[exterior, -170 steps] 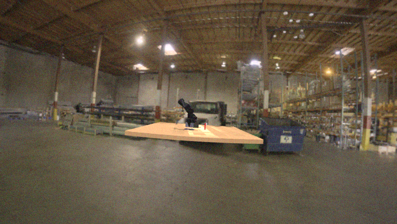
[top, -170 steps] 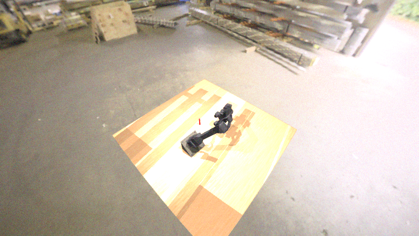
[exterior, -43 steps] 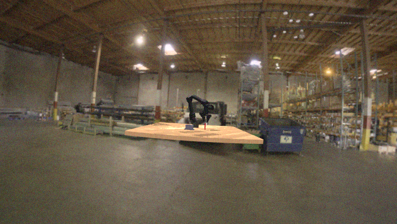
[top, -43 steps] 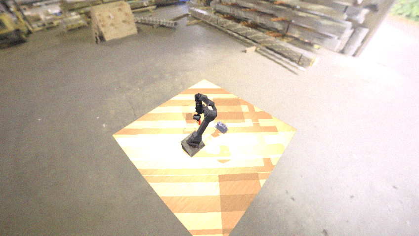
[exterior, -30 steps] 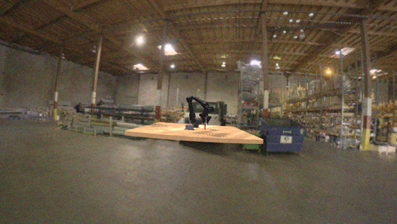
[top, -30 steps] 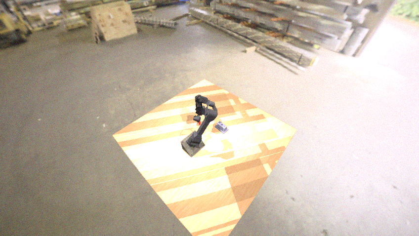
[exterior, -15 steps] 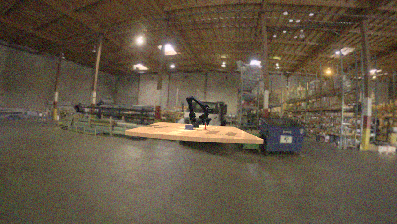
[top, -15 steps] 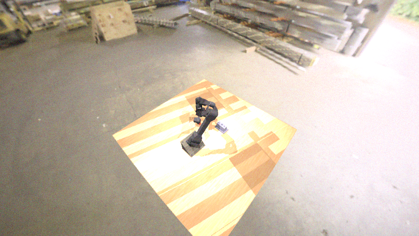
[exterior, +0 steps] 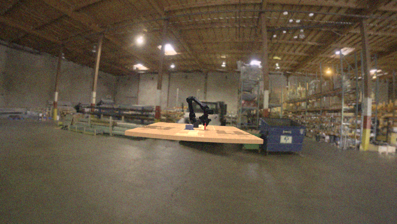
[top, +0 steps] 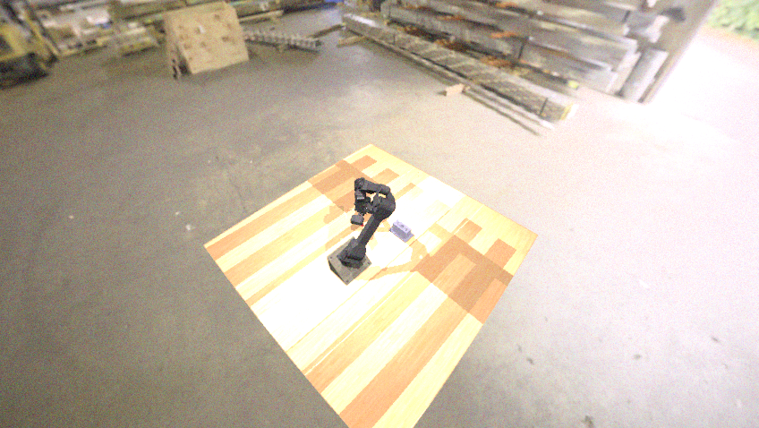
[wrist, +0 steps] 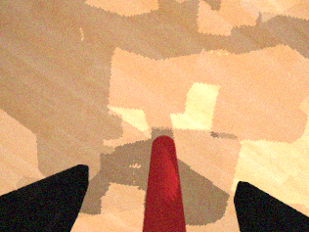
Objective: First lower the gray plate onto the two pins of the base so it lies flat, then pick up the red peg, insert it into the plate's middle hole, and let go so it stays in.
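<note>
My gripper (exterior: 205, 123) (wrist: 162, 183) is open, low over the table. In the wrist view its black fingers stand wide on both sides of the red peg (top: 362, 225) (exterior: 205, 126) (wrist: 164, 200), with a gap on each side. The peg stands upright on the table; its upper part runs out of the bottom of the wrist view. The gray-blue base and plate (top: 401, 230) (exterior: 189, 127) show as one small block beside the arm in the top and exterior views. They are too small to tell the plate's pins and holes apart or whether it lies fully flat.
The wooden table (top: 366, 366) (exterior: 194, 137) carries the arm's square mount (top: 347, 272). The arm bends over between its mount and the peg, close to the gray-blue block in the top view. Arm shadows fall across the table. A blue bin (exterior: 283, 138) stands beyond the table on the floor.
</note>
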Robot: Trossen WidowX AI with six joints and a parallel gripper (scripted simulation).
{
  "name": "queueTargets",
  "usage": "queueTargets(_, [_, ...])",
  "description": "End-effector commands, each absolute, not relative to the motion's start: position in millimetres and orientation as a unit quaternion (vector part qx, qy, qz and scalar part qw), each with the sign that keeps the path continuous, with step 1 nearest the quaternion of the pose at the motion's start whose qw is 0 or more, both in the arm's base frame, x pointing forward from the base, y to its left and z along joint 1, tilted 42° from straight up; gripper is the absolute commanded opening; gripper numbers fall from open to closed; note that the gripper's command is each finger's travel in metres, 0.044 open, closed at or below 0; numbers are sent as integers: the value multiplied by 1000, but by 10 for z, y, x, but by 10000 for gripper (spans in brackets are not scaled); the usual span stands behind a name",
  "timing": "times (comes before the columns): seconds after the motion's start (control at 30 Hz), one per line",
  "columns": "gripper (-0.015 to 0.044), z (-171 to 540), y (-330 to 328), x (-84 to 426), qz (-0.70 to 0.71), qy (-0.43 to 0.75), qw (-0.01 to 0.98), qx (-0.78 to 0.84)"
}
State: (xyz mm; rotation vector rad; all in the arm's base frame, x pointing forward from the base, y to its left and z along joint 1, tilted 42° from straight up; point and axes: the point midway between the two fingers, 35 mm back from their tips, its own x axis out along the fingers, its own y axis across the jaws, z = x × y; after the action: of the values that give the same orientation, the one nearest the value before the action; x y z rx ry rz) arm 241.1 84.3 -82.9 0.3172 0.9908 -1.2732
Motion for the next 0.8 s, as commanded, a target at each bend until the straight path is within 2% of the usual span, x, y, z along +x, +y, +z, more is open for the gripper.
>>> queueTargets(0.0, [151, -832, 832, 2405, -567, 442, 681, 139])
queueTargets(0.2, [0, -832, 832, 2405, -567, 442, 681, 139])
queueTargets(0.77, [0, -764, 906, 2424, -567, 442, 681, 139])
